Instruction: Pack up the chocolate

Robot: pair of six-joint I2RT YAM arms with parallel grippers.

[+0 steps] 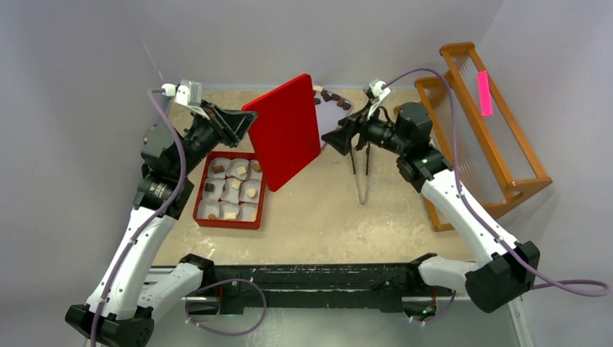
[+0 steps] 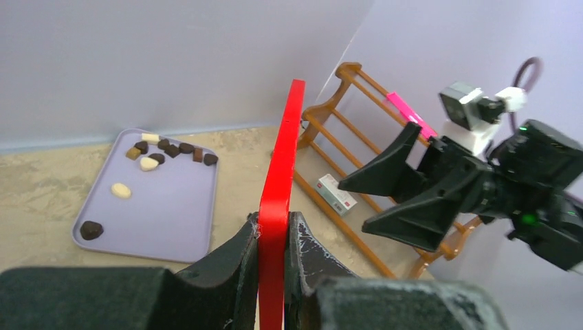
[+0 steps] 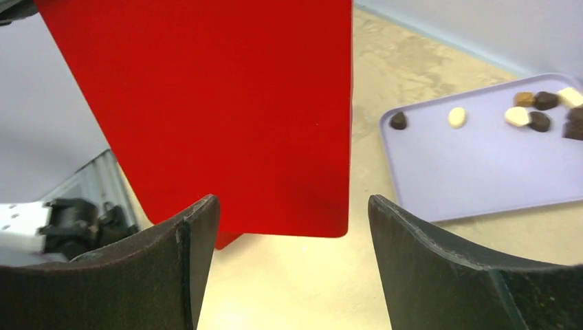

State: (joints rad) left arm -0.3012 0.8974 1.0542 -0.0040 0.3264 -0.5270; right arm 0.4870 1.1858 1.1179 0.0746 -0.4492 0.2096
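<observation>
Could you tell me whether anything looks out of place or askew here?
The red lid hangs tilted above the table, pinched at its edge by the left tool, leaving the red box uncovered. The right tool is open beside it, not touching. A pair of tongs lies loose on the table.

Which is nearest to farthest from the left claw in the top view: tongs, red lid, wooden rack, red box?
1. red lid, gripped in the left claw
2. red box, just below it, left side
3. tongs, centre-right
4. wooden rack, far right
</observation>
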